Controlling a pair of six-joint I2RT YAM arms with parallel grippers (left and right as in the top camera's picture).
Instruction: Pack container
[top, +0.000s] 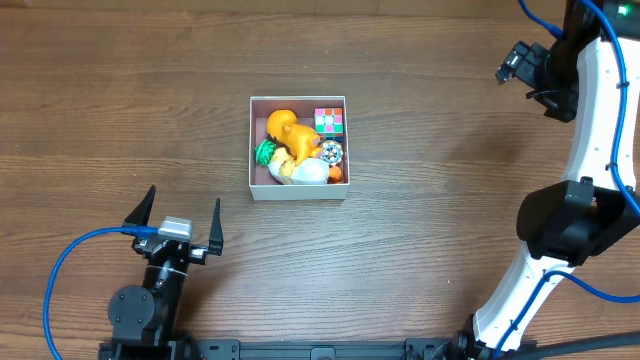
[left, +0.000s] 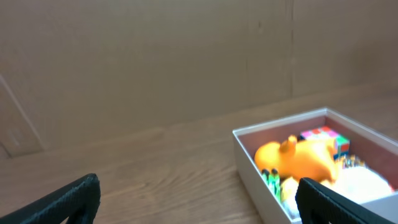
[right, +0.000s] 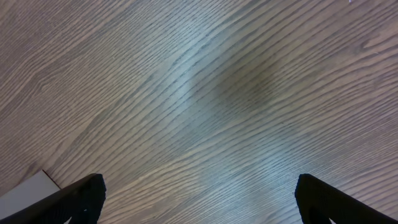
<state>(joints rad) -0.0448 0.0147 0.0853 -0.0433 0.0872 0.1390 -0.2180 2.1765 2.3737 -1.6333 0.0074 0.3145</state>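
Wood-grain bench (top: 420, 150) all round. The white-walled container (top: 298, 192) sits about mid-bench. Left jaws are spread wide with nothing in them, raised near the front edge and pointing toward the container. Right jaws are also wide open and empty, over bare wood far right, well apart from it. Inside the container: an orange toy (top: 288, 132), a colour cube (top: 329, 121), and some smaller bits.

Brown wood-grain table (top: 120, 120)

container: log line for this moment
container: toys inside, on table | left pincer: open, empty, apart from container | right pincer: open, empty, above table
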